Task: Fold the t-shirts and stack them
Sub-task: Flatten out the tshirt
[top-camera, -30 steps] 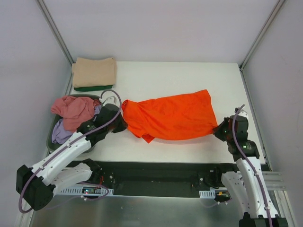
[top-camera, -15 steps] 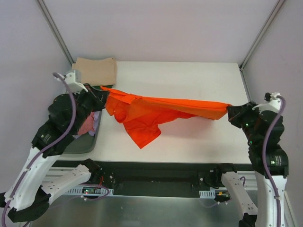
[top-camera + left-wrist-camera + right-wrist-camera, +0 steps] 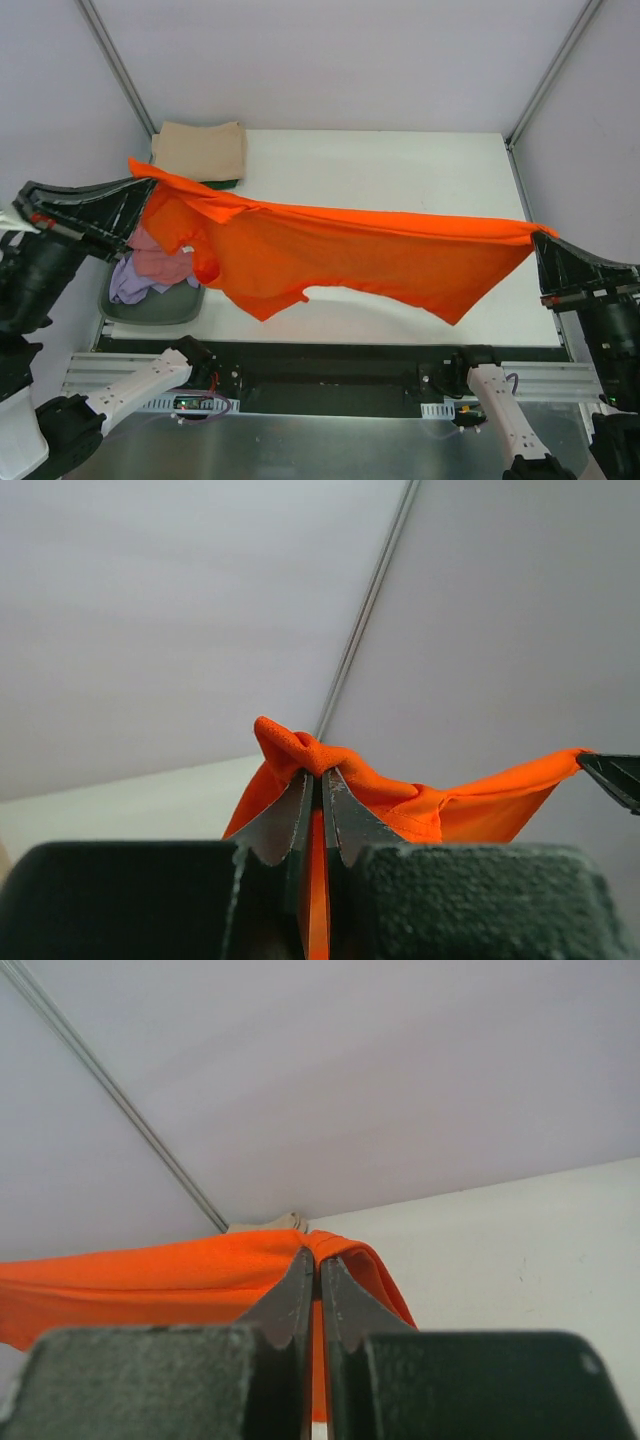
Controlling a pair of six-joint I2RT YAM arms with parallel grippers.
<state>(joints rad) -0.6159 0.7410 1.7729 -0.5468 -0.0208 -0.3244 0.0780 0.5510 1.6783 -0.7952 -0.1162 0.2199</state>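
A: Where is the orange t-shirt [image 3: 340, 255]?
B: It hangs stretched above the table [image 3: 400, 170], between the two arms.
A: And the pincers?
B: The left gripper [image 3: 318, 780] and the right gripper [image 3: 312, 1260] are each closed tight on one end of it.

Robot lab cell: white table [image 3: 400, 170], plain enclosure walls [image 3: 350, 60], metal frame posts [image 3: 117, 60].

Middle of bench [image 3: 400, 170] blocked: orange shirt [image 3: 350, 255] spans it left to right, stretched in air, hem sagging toward near edge. Far bench behind it open, far-right corner too. Tan shirt [image 3: 200, 150] folded on far-left corner. Basket [image 3: 150, 308] of loose shirts [image 3: 150, 270] fills left edge, partly under the orange shirt.
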